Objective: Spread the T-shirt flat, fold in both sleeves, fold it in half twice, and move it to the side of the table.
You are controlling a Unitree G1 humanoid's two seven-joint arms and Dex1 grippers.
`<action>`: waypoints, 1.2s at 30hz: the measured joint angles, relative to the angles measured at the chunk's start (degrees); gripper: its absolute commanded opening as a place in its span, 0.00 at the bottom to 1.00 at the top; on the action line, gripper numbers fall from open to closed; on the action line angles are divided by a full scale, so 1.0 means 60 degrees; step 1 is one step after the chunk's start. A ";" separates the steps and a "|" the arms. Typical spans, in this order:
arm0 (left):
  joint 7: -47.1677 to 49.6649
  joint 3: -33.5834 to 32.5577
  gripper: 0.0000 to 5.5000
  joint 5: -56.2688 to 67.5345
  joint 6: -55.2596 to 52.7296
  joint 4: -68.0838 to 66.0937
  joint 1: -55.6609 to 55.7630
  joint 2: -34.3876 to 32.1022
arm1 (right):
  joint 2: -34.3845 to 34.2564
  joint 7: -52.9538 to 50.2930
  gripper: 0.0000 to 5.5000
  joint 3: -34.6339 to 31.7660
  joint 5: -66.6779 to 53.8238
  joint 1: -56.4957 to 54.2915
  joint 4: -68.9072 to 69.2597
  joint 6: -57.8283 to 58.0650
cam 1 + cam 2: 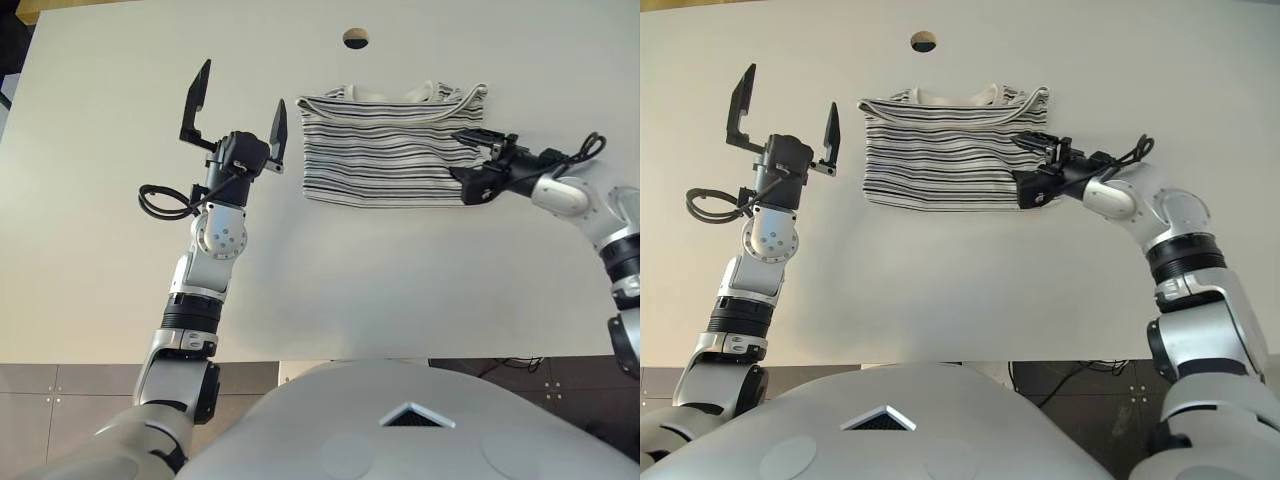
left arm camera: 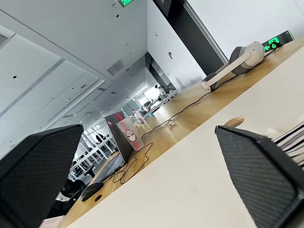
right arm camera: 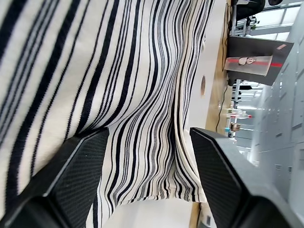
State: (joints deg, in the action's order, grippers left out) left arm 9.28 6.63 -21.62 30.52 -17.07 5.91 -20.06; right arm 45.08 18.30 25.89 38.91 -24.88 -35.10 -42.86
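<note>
Striped black-and-white cloth is what I have to work with: the T-shirt (image 1: 385,150) lies on the white table (image 1: 120,250), toward the far side and a little right of centre. A round hole (image 1: 355,38) in the tabletop sits just beyond it. The shirt is no longer spread out. It makes a compact rectangle, wider than it is deep, with the neckline along its far edge and no sleeve sticking out on either side.

From that I judge the spreading and both sleeve folds done, and probably the first halving too, since the block is so short from near to far. I cannot tell for certain how many layers are stacked. What looks left is one more fold in half, most likely side to side, and then the move to the side of the table.

My right gripper (image 1: 1020,160) is low at the shirt's right edge. Its fingers are spread, one nearer the far corner and one nearer the near corner. The right wrist view has striped fabric running between and beneath the two pads, so nothing is pinched yet. I read this as lining up to take that edge.

My left gripper (image 1: 244,85) is raised above bare table just left of the shirt, clear of the cloth, fingers wide apart and pointing away from me, holding nothing.
</note>
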 measured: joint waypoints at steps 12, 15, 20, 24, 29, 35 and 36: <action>-0.1242 0.0457 0.93 -0.0508 0.0163 0.1707 -0.0774 -0.0529 | -0.1865 0.2016 0.58 0.1639 -0.1178 0.3302 0.6328 0.1269; -0.1591 0.0465 0.93 -0.0655 0.0160 0.1923 -0.1015 -0.0830 | -0.2230 0.1921 0.58 0.1130 -0.1591 0.3574 0.7312 0.1992; -0.2689 0.1438 0.93 -0.1646 0.0415 0.1833 -0.1074 -0.1592 | -0.2018 0.1764 0.58 -0.0385 -0.2209 0.3564 0.8189 0.2591; -0.3116 0.2119 0.93 -0.2425 0.0621 0.1254 -0.1000 -0.1956 | -0.2000 0.1922 0.58 -0.0201 -0.1766 0.3376 0.7813 0.2577; -0.2868 0.2489 0.93 -0.2918 0.0647 0.0822 -0.0429 -0.2100 | -0.2458 0.1352 0.58 0.0412 0.0019 0.2386 0.5963 0.2580; -0.2747 0.2592 0.93 -0.2916 0.0631 0.0814 -0.0390 -0.2162 | -0.2424 0.0546 0.58 0.0401 0.0608 0.2309 0.4821 0.2603; -0.2721 0.2599 0.93 -0.2916 0.0622 0.0814 -0.0388 -0.2173 | -0.2247 0.0474 0.58 0.0237 0.0600 0.2314 0.4817 0.2646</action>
State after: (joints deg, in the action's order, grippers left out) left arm -7.04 22.22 -39.11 34.25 -12.18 3.58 -33.10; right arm 31.60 21.15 27.31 42.51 -11.00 -6.20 -26.98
